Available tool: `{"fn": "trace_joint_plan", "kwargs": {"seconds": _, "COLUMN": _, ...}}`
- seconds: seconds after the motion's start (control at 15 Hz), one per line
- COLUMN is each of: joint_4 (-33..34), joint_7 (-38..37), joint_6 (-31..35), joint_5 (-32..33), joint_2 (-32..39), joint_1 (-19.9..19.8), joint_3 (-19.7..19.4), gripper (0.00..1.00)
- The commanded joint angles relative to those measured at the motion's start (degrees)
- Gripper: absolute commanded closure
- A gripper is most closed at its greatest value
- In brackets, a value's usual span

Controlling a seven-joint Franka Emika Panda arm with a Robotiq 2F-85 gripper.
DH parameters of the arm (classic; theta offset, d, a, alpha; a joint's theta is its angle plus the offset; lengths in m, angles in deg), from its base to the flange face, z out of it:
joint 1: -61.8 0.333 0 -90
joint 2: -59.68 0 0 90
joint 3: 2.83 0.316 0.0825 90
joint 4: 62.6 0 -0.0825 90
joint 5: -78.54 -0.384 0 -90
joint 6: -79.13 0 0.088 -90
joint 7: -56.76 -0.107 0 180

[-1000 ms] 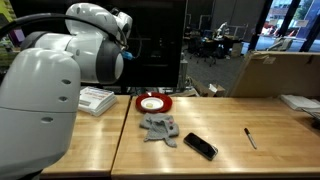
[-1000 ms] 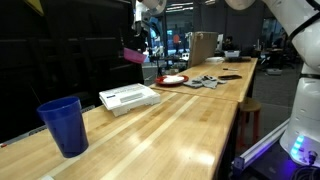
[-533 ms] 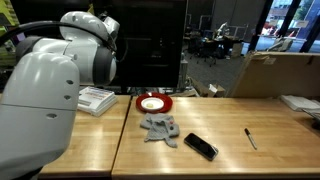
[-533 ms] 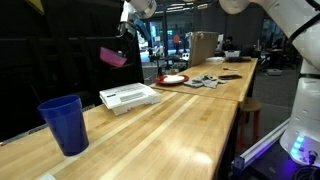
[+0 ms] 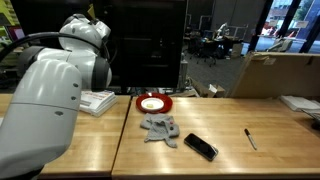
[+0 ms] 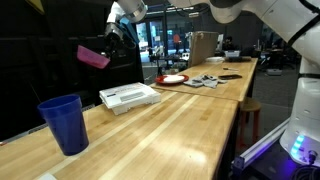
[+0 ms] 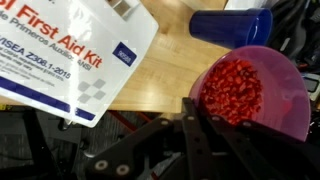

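Observation:
My gripper [image 6: 113, 38] is shut on a pink cup [image 6: 93, 56] and holds it in the air, above the wooden table between the blue cup [image 6: 63, 125] and the white first aid kit box [image 6: 130, 97]. In the wrist view the pink cup [image 7: 255, 90] is full of small red pieces, its rim pinched by my gripper [image 7: 195, 112]; the blue cup [image 7: 228, 24] and the first aid kit [image 7: 70, 55] lie below it. In an exterior view the arm's body [image 5: 60, 90] hides the gripper and the cup.
A red plate with a white disc [image 5: 153, 102], a grey cloth [image 5: 159, 127], a black phone [image 5: 200, 146] and a pen [image 5: 250, 138] lie on the table. A cardboard box [image 5: 275, 72] stands at the back. The plate [image 6: 172, 79] and cloth [image 6: 205, 83] also show far down the table.
The arm has carried the pink cup away from the plate end of the table, over the first aid kit and toward the blue cup. Nothing on the table has moved.

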Motion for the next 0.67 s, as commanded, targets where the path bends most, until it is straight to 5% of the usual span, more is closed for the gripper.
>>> {"fn": "trace_joint_plan", "kwargs": {"seconds": 0.0, "joint_4": 3.8, "joint_7": -4.7, "joint_6": -1.5, "joint_5": -1.7, "joint_2": 1.7, "joint_1": 1.6, "joint_3": 1.1, "gripper": 0.99}}
{"fn": "trace_joint_plan", "kwargs": {"seconds": 0.6, "joint_4": -1.3, "joint_7": -9.1, "joint_6": -0.2, "joint_5": -6.1, "joint_2": -0.1, "joint_1": 3.9, "joint_3": 4.5, "gripper": 0.99}}
